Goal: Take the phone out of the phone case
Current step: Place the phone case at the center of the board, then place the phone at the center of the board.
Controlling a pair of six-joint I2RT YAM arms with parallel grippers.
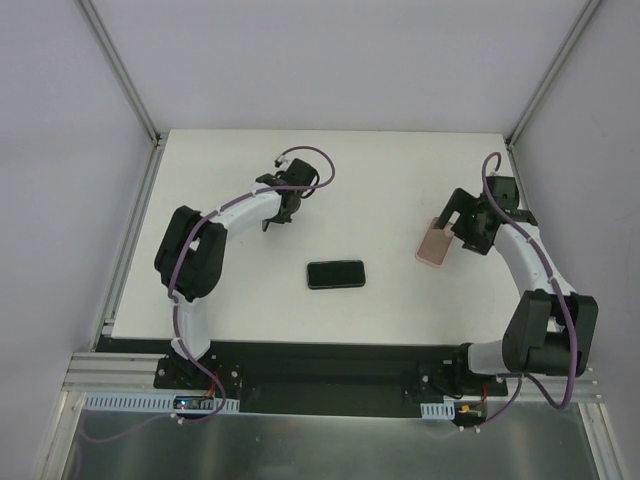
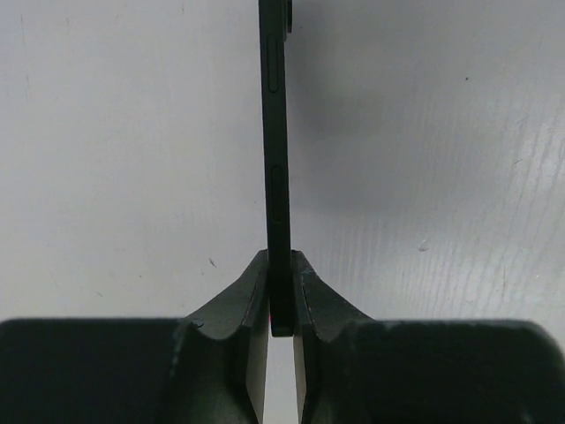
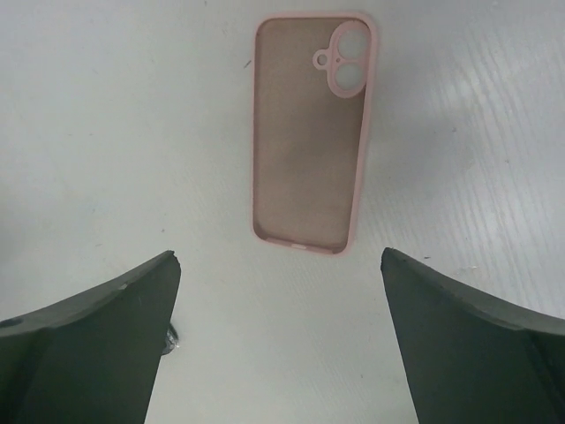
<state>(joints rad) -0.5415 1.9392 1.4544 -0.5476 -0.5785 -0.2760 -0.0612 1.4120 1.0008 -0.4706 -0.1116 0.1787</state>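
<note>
my left pincer [image 2: 281,261] pinches a thin dark phone [image 2: 276,132] edge-on by its end, mid-frame | my right pincer [image 3: 281,254] spread, empty | pink case [image 3: 305,141] empty, flat, upper centre | dark slab [image 1: 336,273] flat at overhead centre, unidentified | phone stiff, slick, breakable, I judge: grip long edges

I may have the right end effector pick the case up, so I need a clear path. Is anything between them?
Nothing visible. The right end effector is open, and the empty pink case lies on the table just ahead of its fingers, with only bare surface between them.
</note>
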